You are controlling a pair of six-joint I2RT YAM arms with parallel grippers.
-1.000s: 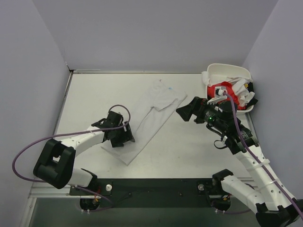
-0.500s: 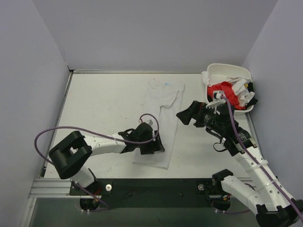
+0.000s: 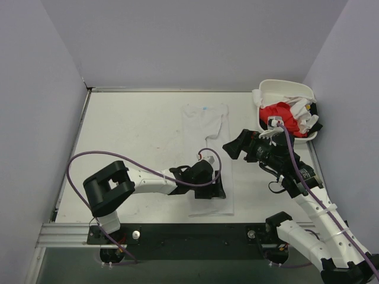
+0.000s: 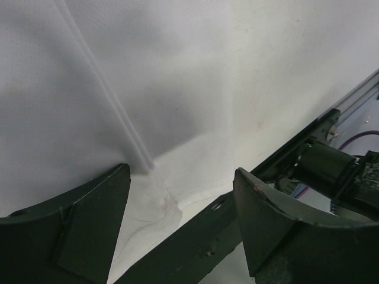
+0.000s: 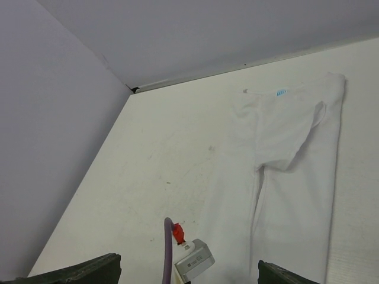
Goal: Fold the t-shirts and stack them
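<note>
Item 1: my left gripper (image 3: 217,188), fingers spread, pinching nothing. It sits low over the near end of one white shirt (image 3: 207,133) lying flat on the table (image 3: 130,130). Only its wrist view shows the fold ridge running between the fingers.

Item 2: my right gripper (image 3: 232,145), jaws wide apart and empty, just right of that shirt. Its wrist view best shows the blue label (image 5: 281,92) at the collar, beyond both grippers; the writing is unreadable.

Item 3: one white tub (image 3: 284,86) behind my right gripper, seen only from above. It holds one red shirt (image 3: 278,110) and white cloth (image 3: 299,109), count unclear.
</note>
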